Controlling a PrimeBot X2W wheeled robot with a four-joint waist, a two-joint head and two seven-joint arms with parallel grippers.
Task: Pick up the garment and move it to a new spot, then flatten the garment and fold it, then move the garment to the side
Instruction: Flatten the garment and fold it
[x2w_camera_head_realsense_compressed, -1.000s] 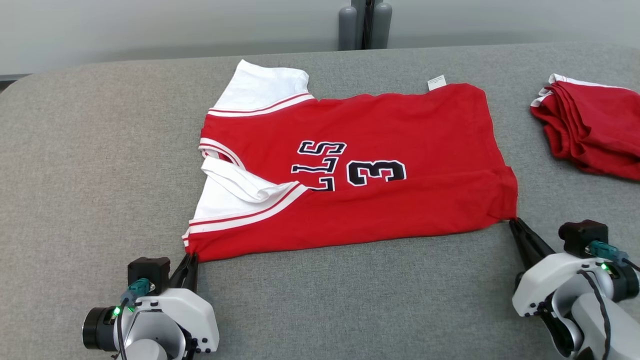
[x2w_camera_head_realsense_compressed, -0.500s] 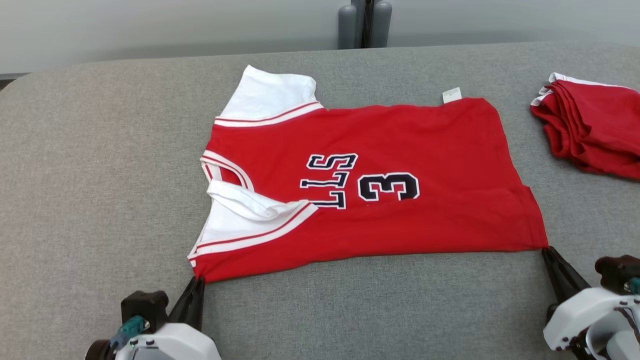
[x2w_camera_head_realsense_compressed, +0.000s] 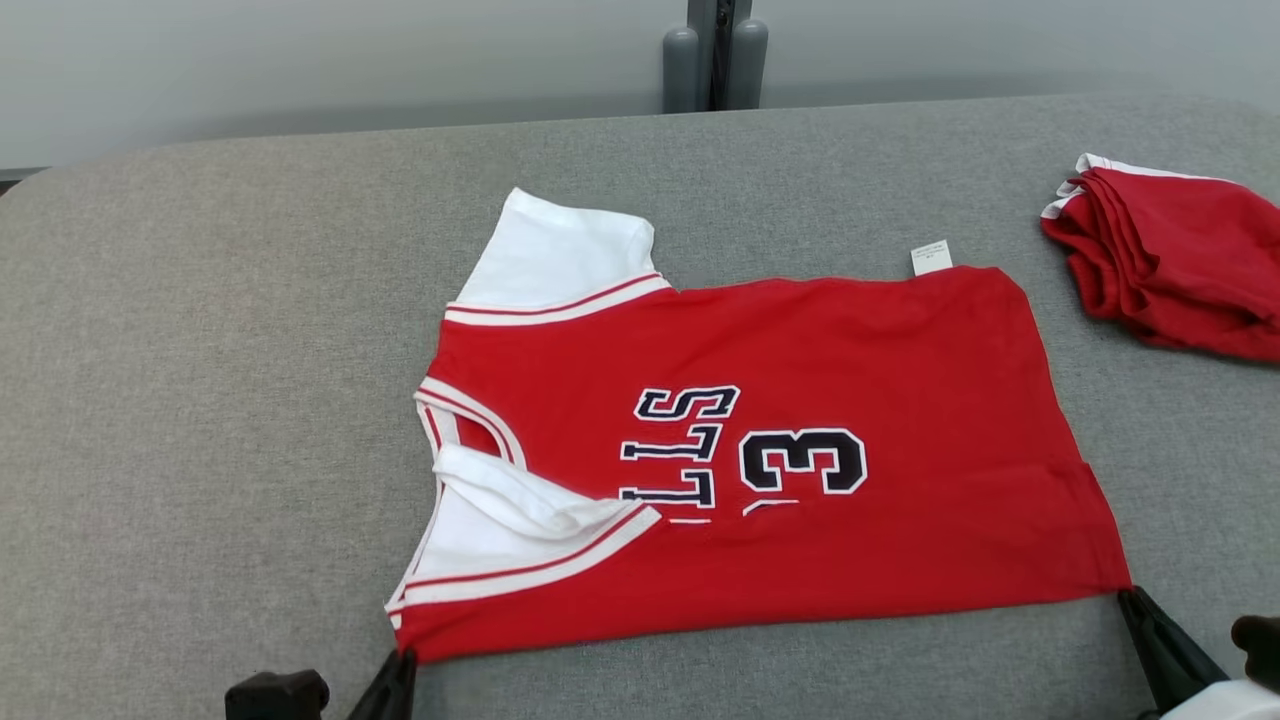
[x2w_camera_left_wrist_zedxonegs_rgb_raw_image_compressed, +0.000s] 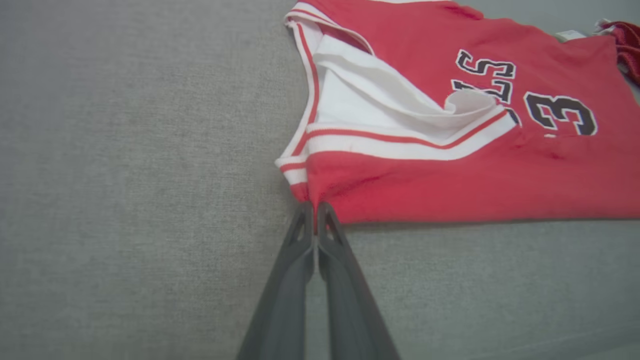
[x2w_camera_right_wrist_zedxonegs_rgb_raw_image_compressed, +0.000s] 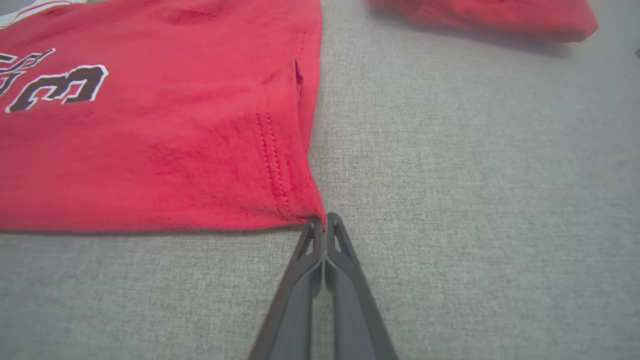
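The garment (x2w_camera_head_realsense_compressed: 800, 470) is a red jersey with white sleeves and a dark "3", lying folded lengthwise on the grey table. My left gripper (x2w_camera_head_realsense_compressed: 405, 655) is shut on its near left corner by the shoulder; the left wrist view has the fingertips (x2w_camera_left_wrist_zedxonegs_rgb_raw_image_compressed: 314, 206) pinching the red edge of the garment (x2w_camera_left_wrist_zedxonegs_rgb_raw_image_compressed: 450, 170). At the near right, my right gripper (x2w_camera_head_realsense_compressed: 1125, 595) is shut on the hem corner, and the right wrist view has its tips (x2w_camera_right_wrist_zedxonegs_rgb_raw_image_compressed: 324, 217) clamped on the stitched corner of the garment (x2w_camera_right_wrist_zedxonegs_rgb_raw_image_compressed: 150, 150).
A second red garment (x2w_camera_head_realsense_compressed: 1170, 270) lies folded at the table's far right edge, also at the top of the right wrist view (x2w_camera_right_wrist_zedxonegs_rgb_raw_image_compressed: 480, 15). A grey post (x2w_camera_head_realsense_compressed: 715, 55) stands behind the table's (x2w_camera_head_realsense_compressed: 200, 350) far edge.
Both grippers have dragged the jersey toward the near edge of the table, keeping their hold on its two corners. The camera has tilted a little too.
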